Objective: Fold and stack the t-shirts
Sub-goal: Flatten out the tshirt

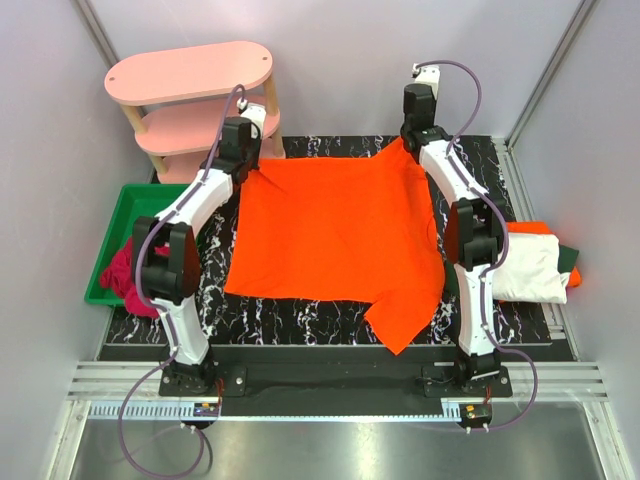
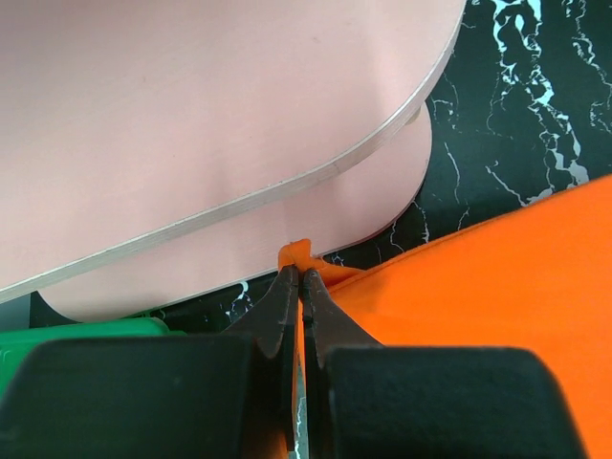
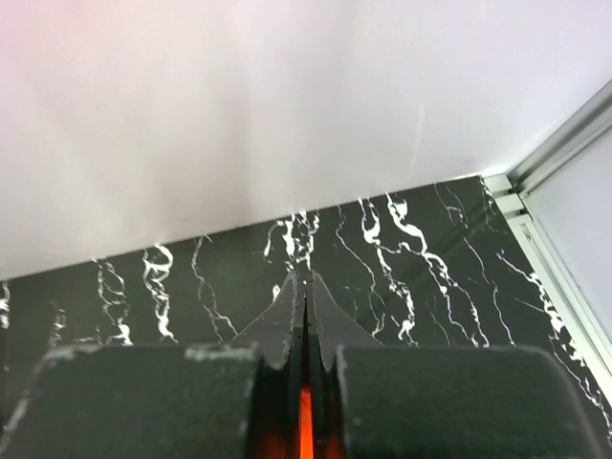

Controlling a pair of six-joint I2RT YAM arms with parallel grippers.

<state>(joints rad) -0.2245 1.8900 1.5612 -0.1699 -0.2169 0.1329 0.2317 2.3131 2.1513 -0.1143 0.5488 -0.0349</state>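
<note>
A large bright orange t-shirt (image 1: 335,235) lies spread over the black marbled table, one sleeve hanging toward the near edge. My left gripper (image 1: 246,163) is shut on its far left corner; in the left wrist view a tuft of orange cloth (image 2: 298,256) sticks out past the closed gripper (image 2: 300,277). My right gripper (image 1: 407,140) is shut on the far right corner; in the right wrist view the gripper (image 3: 305,280) is closed, with orange (image 3: 305,421) showing between the fingers. A folded stack with a white shirt (image 1: 530,268) over orange and dark green ones lies at the right.
A pink tiered shelf (image 1: 190,75) stands at the back left, close to my left gripper, and fills much of the left wrist view (image 2: 191,124). A green bin (image 1: 125,215) at the left holds crumpled dark red cloth (image 1: 125,275). Grey walls enclose the table.
</note>
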